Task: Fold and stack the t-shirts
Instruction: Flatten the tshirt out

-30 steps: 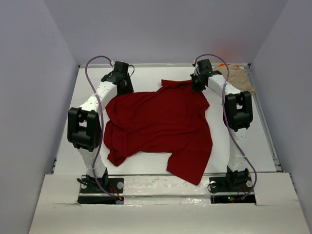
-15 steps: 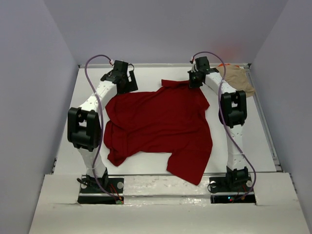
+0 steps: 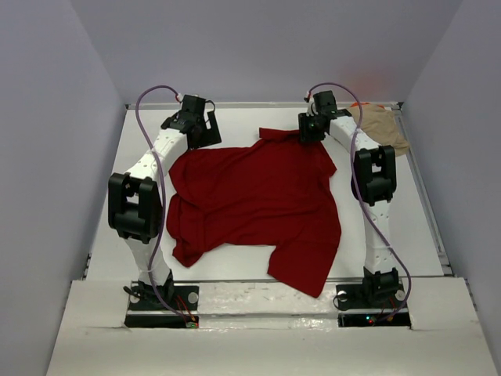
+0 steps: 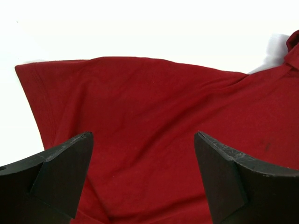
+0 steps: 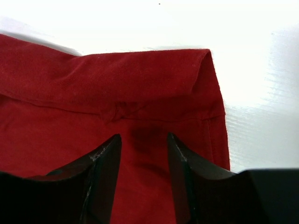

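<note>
A large dark red t-shirt [image 3: 254, 204] lies spread and rumpled on the white table, between my two arms. My left gripper [image 3: 196, 125] hovers over its far left sleeve [image 4: 42, 88], jaws wide open with only red cloth [image 4: 154, 102] below them. My right gripper [image 3: 311, 129] is at the shirt's far right corner. Its jaws stand partly open above a folded-over edge [image 5: 140, 74] and hold nothing. A tan t-shirt [image 3: 383, 127] lies bunched in the far right corner, with a sliver of orange fabric [image 3: 358, 104] behind it.
The white table [image 3: 235, 117] is walled by grey panels on the left, right and back. A raised rail [image 3: 427, 204] runs along the right side. Purple cables [image 3: 149, 102] loop above both wrists. The red shirt's near hem reaches the front ledge [image 3: 258, 298].
My right gripper has opened at the red shirt's far right corner, after shifting slightly left. My left gripper has opened wider and stayed over the left sleeve.
</note>
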